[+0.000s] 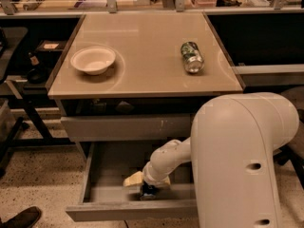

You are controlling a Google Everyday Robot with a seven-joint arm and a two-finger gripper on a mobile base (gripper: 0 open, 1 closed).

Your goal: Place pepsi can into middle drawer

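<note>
Jaws: they stand wide open; the fingers show on either side of the wrist.
Gripper: we see the gripper [148, 187] low inside the open middle drawer [88, 178], close to its front wall and a little right of centre, pointing down.
Pepsi can: we make out only a small dark blue piece of the pepsi can [148, 193] directly beneath the gripper, inside the middle drawer just behind the front panel. We cannot tell whether it rests on the drawer floor.
Middle drawer: pulled out toward us, with its grey inner walls and floor in view and its plain front panel along the bottom.
Arm: the pale arm [167, 159] slants down and left into the drawer from the large rounded housing [240, 160] that fills the lower right.
Drawer above: the upper drawer front [128, 127] is closed, grey, with pale scratch marks.
Countertop: the beige countertop [147, 32] sits over the cabinet.
Bowl: a white bowl [93, 59] stands upright on the left side of the countertop.
Other can: a green-and-silver can [192, 57] lies on its side on the right, well apart from the bowl.
Floor: a dark shoe [21, 218] shows at the bottom left on the speckled floor [42, 175].
</note>
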